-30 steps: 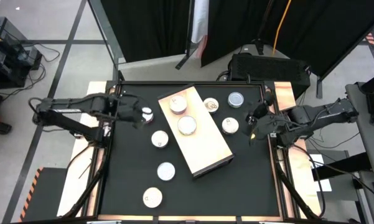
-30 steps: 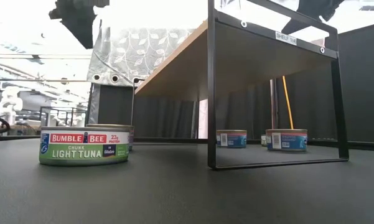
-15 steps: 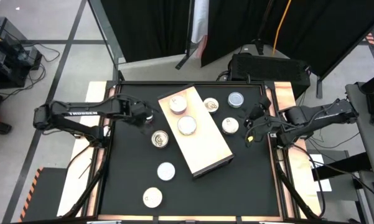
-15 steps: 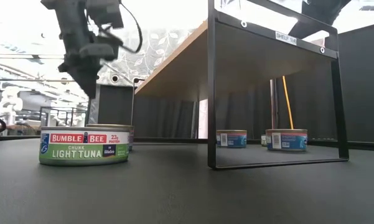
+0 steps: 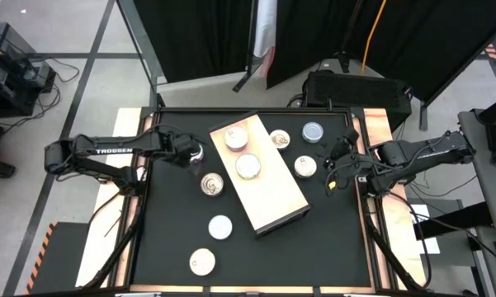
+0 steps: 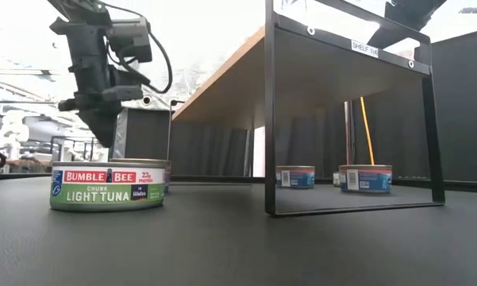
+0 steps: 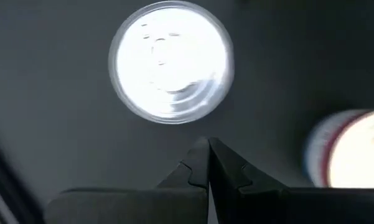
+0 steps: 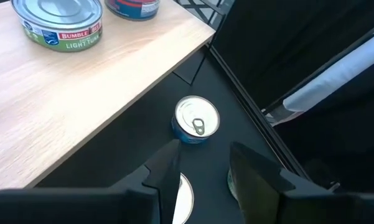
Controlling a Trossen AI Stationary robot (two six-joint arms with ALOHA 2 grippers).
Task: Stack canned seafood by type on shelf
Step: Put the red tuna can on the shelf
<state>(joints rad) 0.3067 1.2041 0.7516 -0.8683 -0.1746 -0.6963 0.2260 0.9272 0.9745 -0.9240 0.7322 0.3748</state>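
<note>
The shelf (image 5: 272,198) is a pale wood board on a black wire frame (image 6: 270,119), lying aslant mid-table. Two cans (image 5: 235,139) (image 5: 248,167) stand on its top. Other cans stand on the black table: three at the far right (image 5: 313,131), three at the near left (image 5: 212,184). My left gripper (image 5: 191,154) is shut, pointing down beside one more can (image 5: 199,151) left of the shelf; a silvery can top (image 7: 171,61) shows just ahead of its fingertips (image 7: 208,155). My right gripper (image 5: 333,171) hangs open right of the shelf, over a blue can (image 8: 197,121).
A green-labelled tuna can (image 6: 107,187) stands nearest the low camera. Two blue cans (image 6: 295,176) (image 6: 366,178) show under the shelf. The table's raised rim (image 5: 148,165) runs close by my left arm. Black curtains hang behind the far edge.
My left gripper has come down from high above the table to just above it, left of the shelf, shifting slightly toward the shelf. The cans and the shelf have kept their places.
</note>
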